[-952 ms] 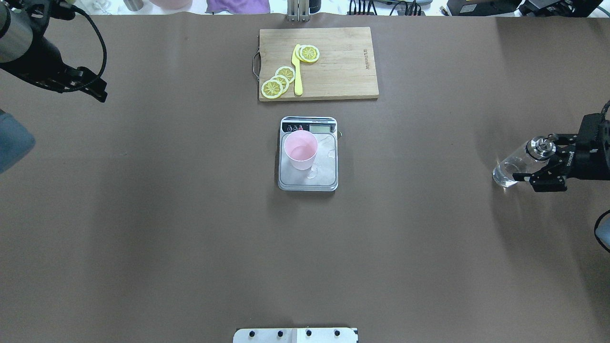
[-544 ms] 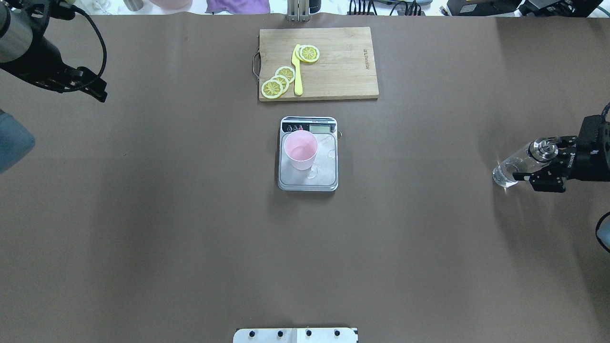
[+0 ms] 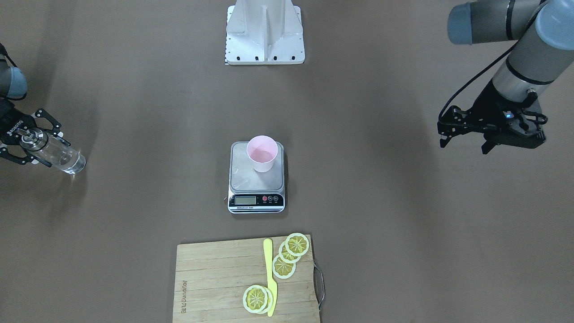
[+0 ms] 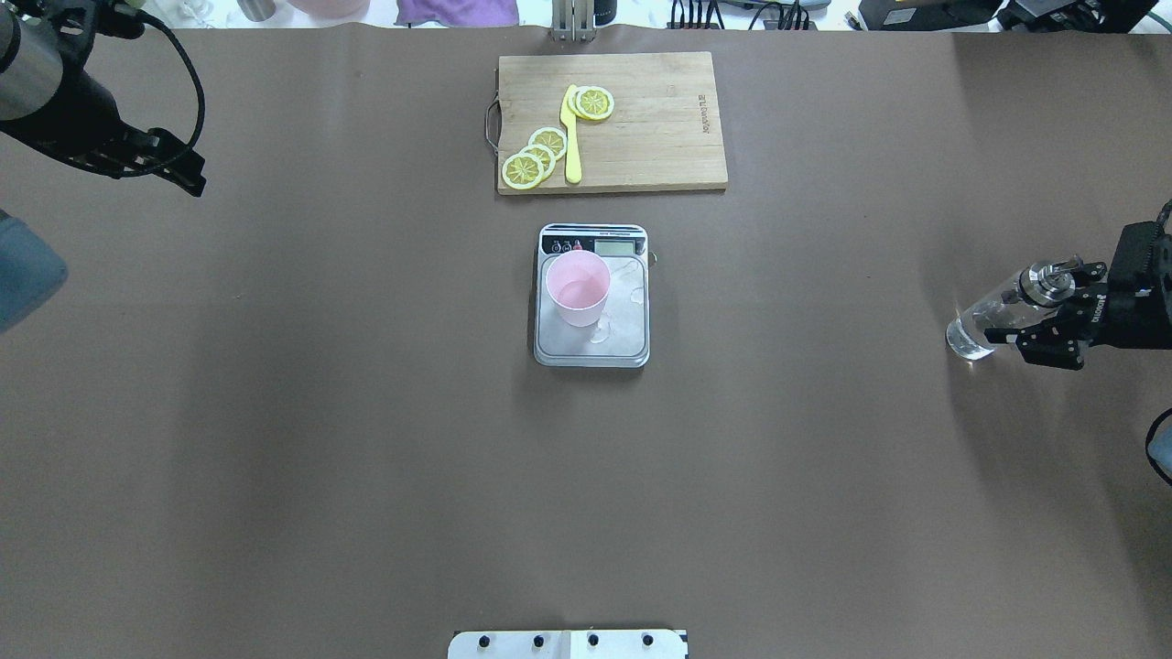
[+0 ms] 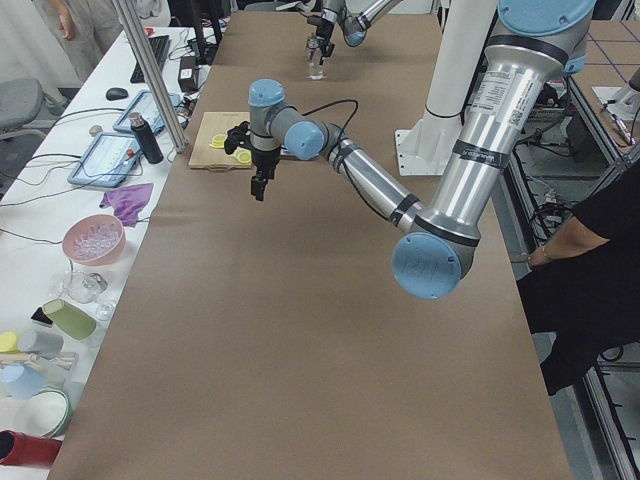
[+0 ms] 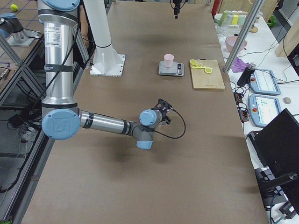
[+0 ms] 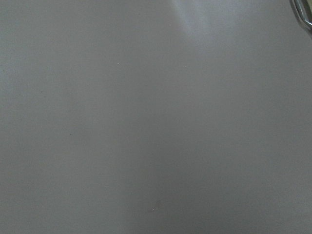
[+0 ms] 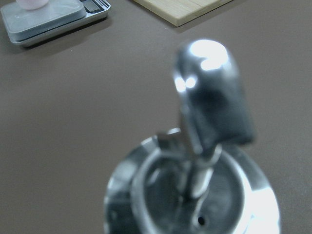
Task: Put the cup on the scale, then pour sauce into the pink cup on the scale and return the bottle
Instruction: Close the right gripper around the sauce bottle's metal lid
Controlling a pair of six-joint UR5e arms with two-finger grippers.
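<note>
The bottle (image 4: pixel 991 322) stands upright on the table (image 4: pixel 366 412), close to its right edge and about midway between the near and far edges. Its long axis is vertical, base on the table and steel cap (image 8: pixel 195 195) on top. The right wrist view looks straight down on the cap; the spout (image 8: pixel 212 92) rises from it, too blurred to tell which way it points.

The right gripper (image 4: pixel 1044 307) is closed on the bottle, one finger on either side, and both press it.

The left gripper (image 3: pixel 463 142) hangs over the table near its left edge, toward the far corner, its fingers parted and empty.

The cup (image 4: pixel 578 286) sits mouth up on the scale (image 4: pixel 623 343), on the left of the plate, next to the display strip. The scale lies mid-table, long axis running near to far, with its display toward the far edge and the cutting board (image 4: pixel 659 128).
</note>
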